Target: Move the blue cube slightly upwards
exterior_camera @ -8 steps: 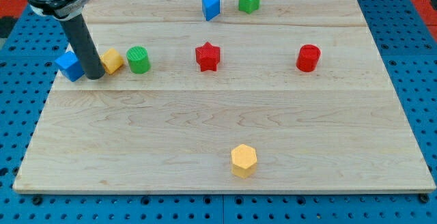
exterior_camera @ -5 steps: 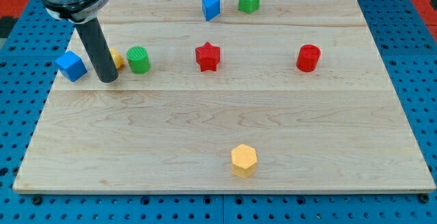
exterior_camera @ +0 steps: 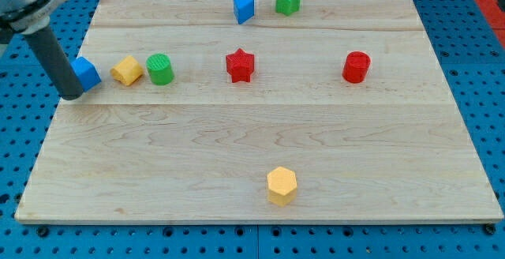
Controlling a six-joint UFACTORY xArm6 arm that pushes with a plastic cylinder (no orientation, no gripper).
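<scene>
Near the board's (exterior_camera: pixel 237 148) left edge, in its upper half, sits the blue cube (exterior_camera: pixel 86 73), and my tip (exterior_camera: pixel 71 95) stands against its lower-left side, the dark rod hiding the cube's left part; the arm carries no claw, only this rod. Just to the cube's right lie a yellow block (exterior_camera: pixel 126 70) and a green cylinder (exterior_camera: pixel 159 69), close together, then a red star (exterior_camera: pixel 239 65) mid-board and a red cylinder (exterior_camera: pixel 356 67) further right. At the top edge sit a second blue block (exterior_camera: pixel 244 9) and a green star (exterior_camera: pixel 288 0), and a yellow hexagon (exterior_camera: pixel 281 185) lies alone near the bottom.
</scene>
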